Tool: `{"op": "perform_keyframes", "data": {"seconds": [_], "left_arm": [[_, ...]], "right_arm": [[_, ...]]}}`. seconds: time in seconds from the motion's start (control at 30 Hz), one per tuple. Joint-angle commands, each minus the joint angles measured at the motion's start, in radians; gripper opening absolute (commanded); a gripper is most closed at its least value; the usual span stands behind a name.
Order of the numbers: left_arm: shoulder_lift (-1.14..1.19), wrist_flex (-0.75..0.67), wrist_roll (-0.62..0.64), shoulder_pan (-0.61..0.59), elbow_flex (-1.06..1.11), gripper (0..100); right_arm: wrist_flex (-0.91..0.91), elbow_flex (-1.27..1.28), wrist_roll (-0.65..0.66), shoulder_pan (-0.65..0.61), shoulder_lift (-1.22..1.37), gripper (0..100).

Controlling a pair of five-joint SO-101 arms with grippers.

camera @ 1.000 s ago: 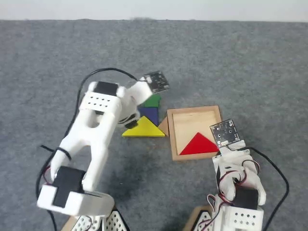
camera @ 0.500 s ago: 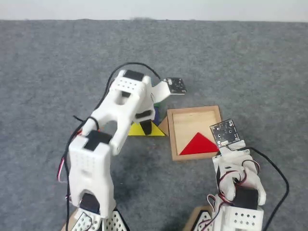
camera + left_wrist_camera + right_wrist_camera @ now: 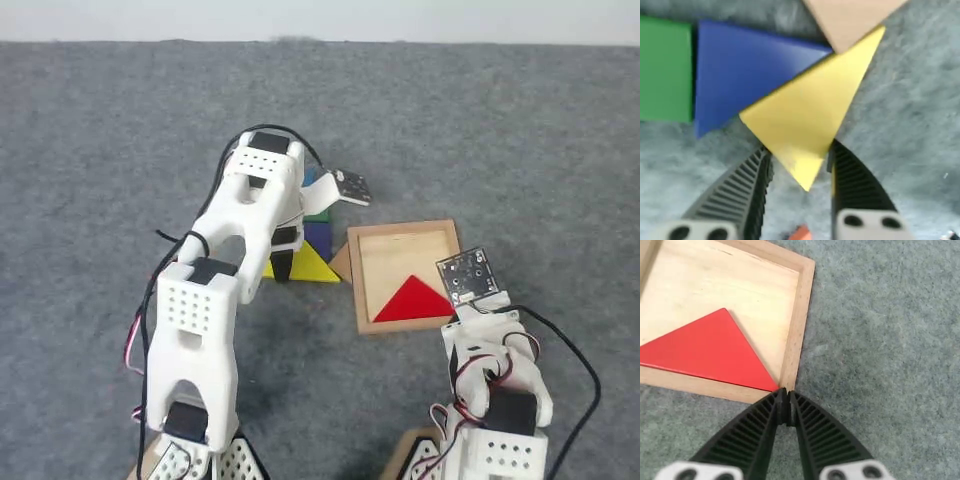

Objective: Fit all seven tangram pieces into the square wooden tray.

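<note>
The left gripper [image 3: 799, 150] has its jaws part shut on one corner of the flat yellow triangle [image 3: 805, 105]; at that triangle's 12 o'clock lie a blue piece [image 3: 318, 238] and a green piece [image 3: 318, 213]; at its 3 o'clock the square wooden tray [image 3: 405, 228] holds a red triangle [image 3: 412, 298] against its 6 o'clock wall; the right gripper [image 3: 785, 401] is clenched on nothing at the tray's 5 o'clock corner.

table top covered w/ a grey felt-like mat [image 3: 520, 130], fuzzy & slightly mottled, running edge to edge across the high view. at its far edge the mat meets a plain pale wall strip [image 3: 400, 18] along the top. light is soft & even, w/ faint blurry shadows on the mat
</note>
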Motion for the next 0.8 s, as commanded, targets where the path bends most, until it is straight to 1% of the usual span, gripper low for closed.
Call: {"op": "perform_keyframes", "data": {"seconds": [0.0, 0.1, 0.27, 0.37, 0.43, 0.53, 0.63, 0.7, 0.77], "left_arm": [[0.006, 0.0, 0.048, 0.005, -0.007, 8], [-0.061, 0.005, 0.051, -0.002, -0.002, 7], [-0.249, 0.028, 0.052, -0.038, -0.002, 7], [-0.327, 0.02, 0.061, -0.044, -0.002, 11], [-0.33, -0.032, 0.137, -0.034, -0.002, 15], [-0.282, -0.181, 0.322, -0.015, -0.004, 19], [-0.187, -0.334, 0.516, 0.02, -0.01, 21], [-0.12, -0.387, 0.611, 0.055, -0.016, 22], [-0.052, -0.391, 0.66, 0.083, -0.044, 22]], "right_arm": [[0.001, -0.008, 0.011, -0.005, 0.002, 0.9], [0.002, -0.008, 0.011, -0.005, 0.002, 0.9], [0.002, -0.008, 0.011, -0.005, 0.002, 0.9], [0.002, -0.008, 0.011, -0.005, 0.002, 0.9], [0.002, -0.008, 0.012, -0.005, 0.002, 0.9], [0.001, -0.008, 0.015, -0.005, 0.002, 0.9], [0.004, -0.009, 0.015, -0.005, 0.002, 0.9], [0.004, -0.009, 0.017, -0.005, 0.002, 0.9], [0.004, -0.009, 0.017, -0.005, 0.002, 0.9]]}}
